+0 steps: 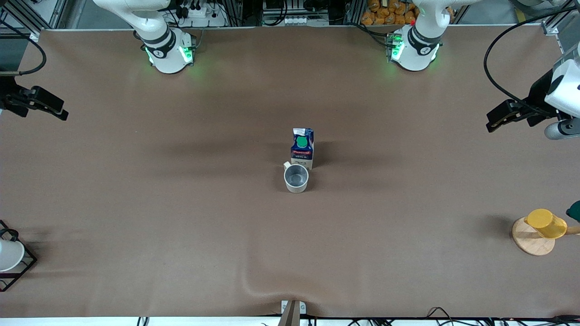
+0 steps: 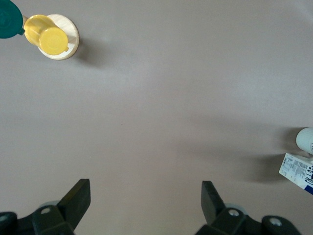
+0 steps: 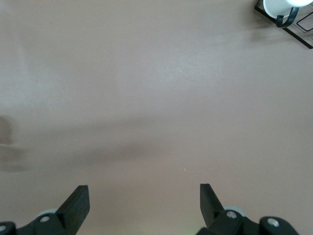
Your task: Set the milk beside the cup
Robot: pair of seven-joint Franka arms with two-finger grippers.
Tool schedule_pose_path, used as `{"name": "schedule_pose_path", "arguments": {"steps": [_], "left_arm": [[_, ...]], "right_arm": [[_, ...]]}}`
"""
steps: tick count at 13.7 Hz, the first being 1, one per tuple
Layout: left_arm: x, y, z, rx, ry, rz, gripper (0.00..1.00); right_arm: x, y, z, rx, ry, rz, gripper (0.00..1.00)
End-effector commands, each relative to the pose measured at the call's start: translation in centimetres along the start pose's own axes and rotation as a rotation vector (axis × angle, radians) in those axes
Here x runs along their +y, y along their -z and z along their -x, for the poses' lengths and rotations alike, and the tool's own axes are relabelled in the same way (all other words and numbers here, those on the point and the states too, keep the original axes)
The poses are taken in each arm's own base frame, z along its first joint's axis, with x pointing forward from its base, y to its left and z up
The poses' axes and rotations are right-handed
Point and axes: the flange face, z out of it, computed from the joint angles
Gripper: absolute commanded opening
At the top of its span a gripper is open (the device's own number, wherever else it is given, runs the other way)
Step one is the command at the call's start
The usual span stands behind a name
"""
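The milk [image 1: 302,148], a dark blue carton with a green cap, stands upright at the table's middle. The cup [image 1: 296,178], off-white with a grey inside, stands right next to it, nearer the front camera. Both show at the edge of the left wrist view: the milk [image 2: 297,169] and the cup [image 2: 305,140]. My left gripper [image 1: 498,118] is open and empty, up over the table's edge at the left arm's end; its fingers [image 2: 78,198] frame bare table. My right gripper [image 1: 50,105] is open and empty over the right arm's end.
A yellow cup [image 1: 546,223] hangs on a wooden mug stand with a round base at the left arm's end, near the front. A plain white cup [image 1: 9,254] sits in a black wire rack [image 1: 20,267] at the right arm's end. The cloth has a ridge [image 1: 267,290] near the front edge.
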Motion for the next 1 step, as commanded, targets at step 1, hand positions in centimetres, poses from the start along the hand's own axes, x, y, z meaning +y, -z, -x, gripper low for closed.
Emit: {"name": "schedule_pose_path", "arguments": {"steps": [1], "left_arm": [[0.18, 1.01, 0.96, -0.01, -0.028, 0.012, 1.0]], "right_arm": [[0.28, 0.35, 0.08, 0.008, 0.008, -0.01, 1.0]]}}
